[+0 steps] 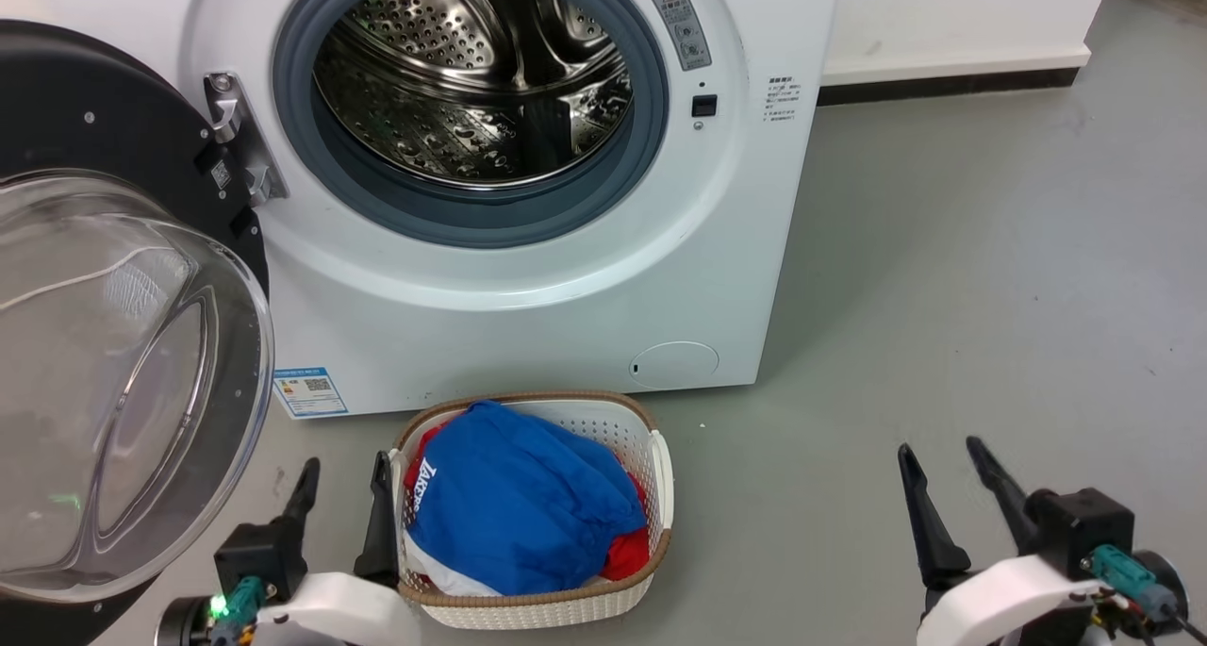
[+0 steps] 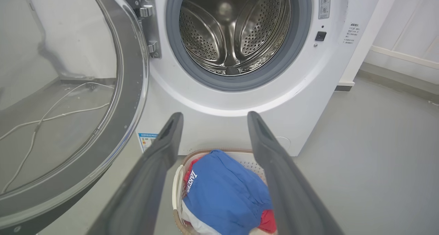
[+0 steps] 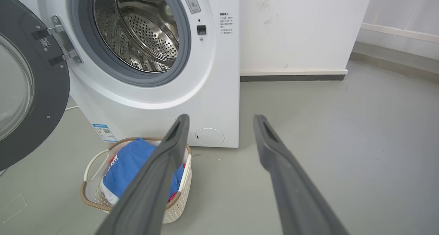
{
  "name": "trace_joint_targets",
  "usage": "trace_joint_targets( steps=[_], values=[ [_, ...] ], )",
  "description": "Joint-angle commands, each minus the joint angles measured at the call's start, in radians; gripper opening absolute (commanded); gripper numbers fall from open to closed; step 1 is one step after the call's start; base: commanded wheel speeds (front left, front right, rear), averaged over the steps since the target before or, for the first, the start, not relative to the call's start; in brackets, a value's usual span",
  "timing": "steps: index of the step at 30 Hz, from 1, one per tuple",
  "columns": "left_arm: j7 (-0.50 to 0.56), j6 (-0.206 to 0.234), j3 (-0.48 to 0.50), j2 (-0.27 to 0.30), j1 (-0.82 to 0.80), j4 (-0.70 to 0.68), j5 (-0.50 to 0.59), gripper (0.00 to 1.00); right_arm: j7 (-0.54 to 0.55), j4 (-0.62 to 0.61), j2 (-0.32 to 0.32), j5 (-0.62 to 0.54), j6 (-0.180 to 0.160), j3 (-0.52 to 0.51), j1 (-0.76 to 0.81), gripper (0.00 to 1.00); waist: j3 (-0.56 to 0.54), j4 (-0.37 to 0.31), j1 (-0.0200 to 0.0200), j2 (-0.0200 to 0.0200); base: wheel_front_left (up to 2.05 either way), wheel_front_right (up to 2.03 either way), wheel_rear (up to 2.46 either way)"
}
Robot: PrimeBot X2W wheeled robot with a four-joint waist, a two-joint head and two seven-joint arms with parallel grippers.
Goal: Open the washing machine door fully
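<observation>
The white washing machine [image 1: 528, 316] stands ahead, its steel drum [image 1: 471, 71] and grey gasket exposed. Its big black washing machine door [image 1: 104, 118], with a bulging clear glass bowl [image 1: 104, 382], is swung out wide to the left on its metal hinge [image 1: 236, 137]. The door [image 2: 130, 101] also appears in the left wrist view, and the door [image 3: 48, 94] in the right wrist view. My left gripper [image 1: 344, 472] is open, low beside the door's lower rim, touching nothing. My right gripper [image 1: 943, 457] hangs open over bare floor at the lower right.
A white woven laundry basket [image 1: 651, 457] holding blue and red clothes sits on the floor right in front of the machine, just right of my left gripper. Grey floor [image 1: 990, 278] stretches to the right. A white wall with a dark skirting runs behind.
</observation>
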Motion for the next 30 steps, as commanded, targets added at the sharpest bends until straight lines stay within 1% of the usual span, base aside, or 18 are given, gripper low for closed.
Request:
trace_joint_targets(
  steps=[1,3,10,11,12,20,21,22,24,30],
  values=[
    [0.000,-0.001,0.000,-0.002,0.002,0.005,-0.002,0.00,0.000,0.008,0.001,0.000,0.000,0.000,0.003,0.00,0.000,0.001,0.0000,-0.0001,0.00,0.00,0.00],
    [0.009,-0.008,0.008,-0.008,0.001,0.008,-0.028,0.00,0.000,0.012,0.002,0.027,0.000,0.001,0.004,0.00,0.000,0.002,0.0000,-0.0001,0.00,0.00,0.00],
    [0.047,-0.036,0.042,-0.025,-0.007,0.009,-0.148,0.00,0.016,0.028,0.000,0.184,0.000,-0.012,-0.012,0.00,0.001,0.006,0.0000,-0.0001,0.00,0.00,0.00],
    [0.061,-0.047,0.055,-0.032,-0.010,0.009,-0.195,0.00,0.021,0.036,0.000,0.243,0.000,-0.017,-0.019,0.00,0.001,0.008,0.0000,-0.0001,0.00,0.00,0.00],
    [0.061,-0.047,0.055,-0.032,-0.010,0.009,-0.195,0.00,0.021,0.036,0.000,0.243,0.000,-0.017,-0.019,0.00,0.001,0.008,0.0000,-0.0001,0.00,0.00,0.00],
    [0.096,-0.076,0.087,-0.050,-0.017,0.007,-0.312,0.00,0.034,0.053,-0.001,0.389,0.000,-0.029,-0.035,0.00,0.002,0.012,0.0000,-0.0001,0.00,0.00,0.00],
    [0.104,-0.082,0.095,-0.054,-0.019,0.006,-0.340,0.00,0.037,0.057,-0.002,0.423,0.000,-0.032,-0.038,0.00,0.002,0.013,0.0000,-0.0001,0.00,0.00,0.00],
    [0.104,-0.082,0.095,-0.054,-0.019,0.006,-0.340,0.00,0.037,0.057,-0.002,0.423,0.000,-0.032,-0.038,0.00,0.002,0.013,0.0000,-0.0001,0.00,0.00,0.00],
    [0.116,-0.092,0.105,-0.061,-0.021,0.005,-0.381,0.00,0.042,0.063,-0.002,0.474,0.000,-0.036,-0.044,0.00,0.003,0.015,0.0000,-0.0001,0.00,0.00,0.00],
    [0.135,-0.107,0.123,-0.071,-0.024,0.005,-0.445,0.00,0.050,0.072,-0.002,0.553,0.000,-0.043,-0.053,0.00,0.003,0.018,0.0000,-0.0001,0.00,0.00,0.00]
  ],
)
